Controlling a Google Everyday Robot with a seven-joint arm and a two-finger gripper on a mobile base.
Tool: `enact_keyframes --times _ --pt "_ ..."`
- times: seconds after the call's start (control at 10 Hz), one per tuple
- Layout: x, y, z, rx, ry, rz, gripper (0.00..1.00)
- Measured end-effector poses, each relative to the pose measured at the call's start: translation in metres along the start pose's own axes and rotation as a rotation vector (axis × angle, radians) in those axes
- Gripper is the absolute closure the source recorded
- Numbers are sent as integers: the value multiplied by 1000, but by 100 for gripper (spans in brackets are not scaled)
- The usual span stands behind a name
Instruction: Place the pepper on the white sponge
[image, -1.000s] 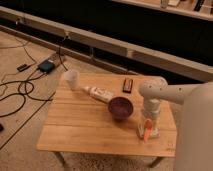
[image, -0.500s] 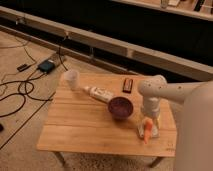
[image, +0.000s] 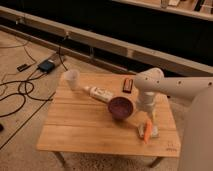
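The orange pepper (image: 147, 129) lies on the white sponge (image: 154, 132) near the right front corner of the wooden table (image: 85, 125). My gripper (image: 148, 116) hangs from the white arm straight above them, its tip close over the pepper's upper end. The purple bowl (image: 121, 106) stands just left of the gripper.
A white bottle with a label (image: 100, 93) lies at the table's middle back, a white cup (image: 72, 78) stands at the back left, and a dark small bar (image: 128, 85) lies at the back. Cables and a dark box (image: 46, 65) are on the floor at left.
The gripper and arm have risen slightly above the pepper. The pepper stays on the sponge.
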Motion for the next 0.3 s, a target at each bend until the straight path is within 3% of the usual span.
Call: enact_keyframes --times 0.3 --pt "0 1 0 0 -1 -2 37"
